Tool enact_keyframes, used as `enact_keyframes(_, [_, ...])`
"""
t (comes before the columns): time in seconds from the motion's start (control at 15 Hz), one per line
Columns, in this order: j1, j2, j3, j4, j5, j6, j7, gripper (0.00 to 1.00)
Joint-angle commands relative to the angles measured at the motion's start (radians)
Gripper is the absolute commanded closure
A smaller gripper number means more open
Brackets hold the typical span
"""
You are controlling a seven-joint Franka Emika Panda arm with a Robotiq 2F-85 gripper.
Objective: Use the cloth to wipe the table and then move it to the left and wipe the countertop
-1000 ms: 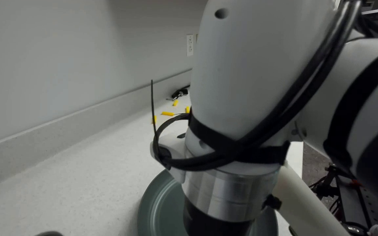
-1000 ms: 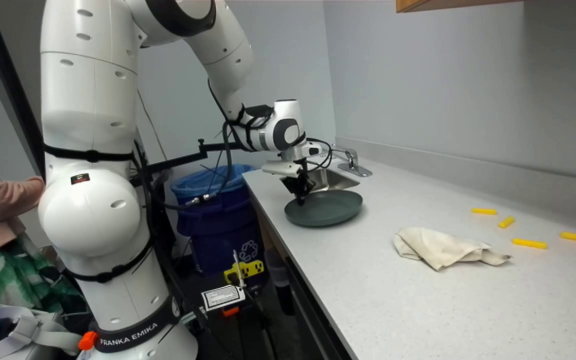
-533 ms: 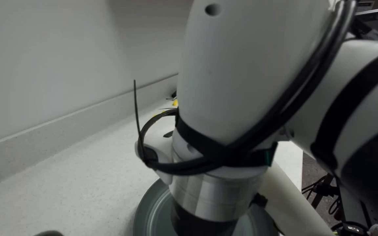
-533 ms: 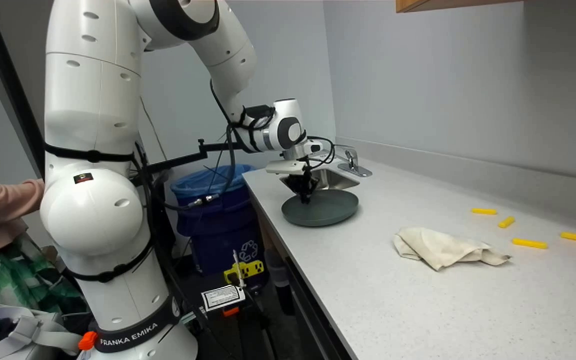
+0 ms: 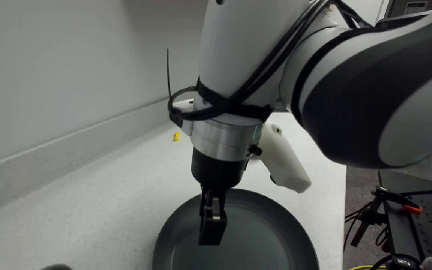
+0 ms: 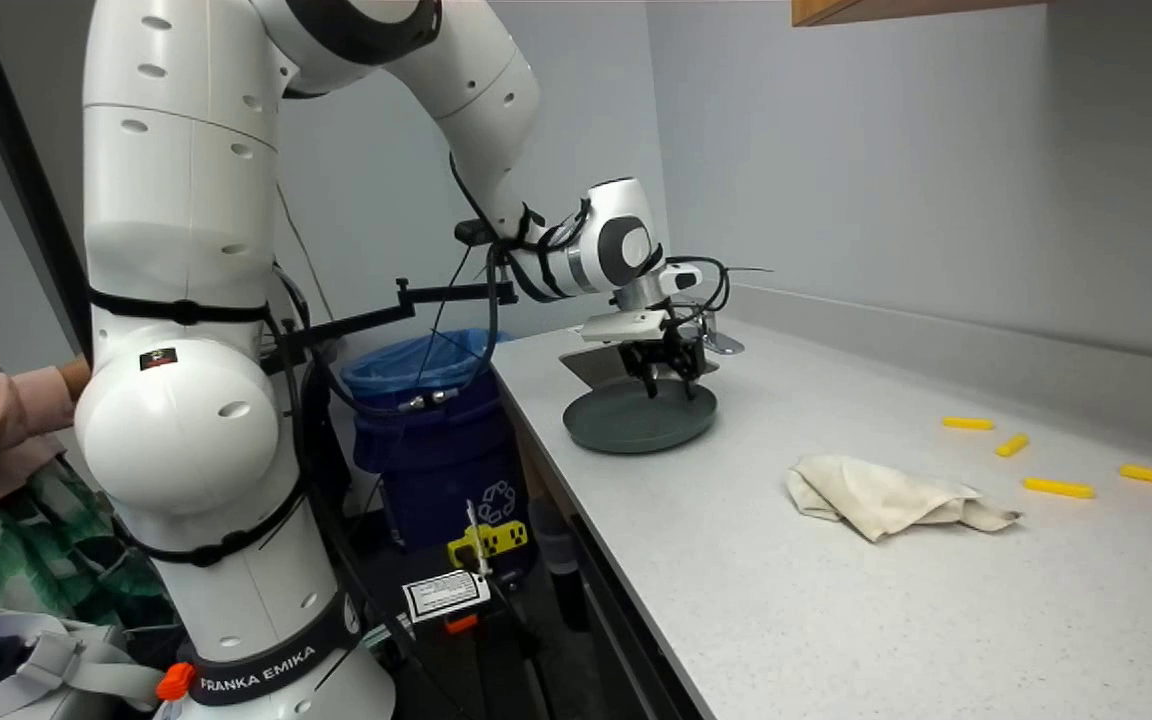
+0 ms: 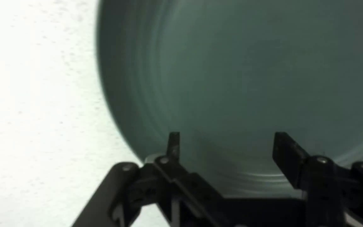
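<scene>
The Robotiq gripper [image 7: 227, 138] is spread wide, its 2 black fingers [image 7: 290, 154] well apart with the smooth floor of a gray-green dish [image 7: 232, 78] showing in the gap.

The cloth [image 6: 886, 495] lies on the countertop [image 6: 836, 620], well apart from the gripper, between the front edge and the wall edge. It is cream fabric, loosely folded and rumpled, with 1 narrow corner stretching toward 4 short yellow sticks [image 6: 1058, 488]. These are straight and smooth, scattered at differing angles between the cloth and the wall edge. The countertop is pale and finely flecked, and a low backsplash [image 5: 51, 161] of similar look runs along its wall edge.

Toward the sink end, near the front edge, sits the dish, shallow and round, with a raised rim and concentric ridges. Past it are a stainless-steel sink [image 6: 596, 367] and, nearer the wall edge, a shiny metal faucet [image 6: 724, 343].

The white Franka arm [image 6: 176, 420] stands outside the front edge, arches over high up and slopes down to the wrist. In both exterior views the gripper points down over the dish; whether its tips touch it, I cannot tell.
</scene>
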Motion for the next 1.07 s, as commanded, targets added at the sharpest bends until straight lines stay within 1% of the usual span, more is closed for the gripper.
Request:
enact_keyframes(0.0, [-0.052, -0.059, -0.050, -0.031, -0.044, 0.007, -0.007, 0.00])
enact_keyframes(0.4, [-0.166, -0.136, -0.139, -0.085, -0.032, 0.046, 0.034, 0.00])
enact_keyframes(0.47, [-0.181, -0.140, -0.157, -0.092, -0.042, 0.058, 0.054, 0.00])
enact_keyframes(0.53, [-0.201, -0.141, -0.166, -0.099, -0.029, 0.066, 0.058, 0.00])
enact_keyframes(0.67, [-0.231, -0.128, -0.195, -0.114, -0.025, 0.117, 0.092, 0.00])
enact_keyframes(0.87, [-0.254, -0.097, -0.239, -0.126, -0.031, 0.192, 0.147, 0.00])
enact_keyframes(1.0, [-0.253, -0.073, -0.274, -0.122, -0.038, 0.237, 0.187, 0.00])
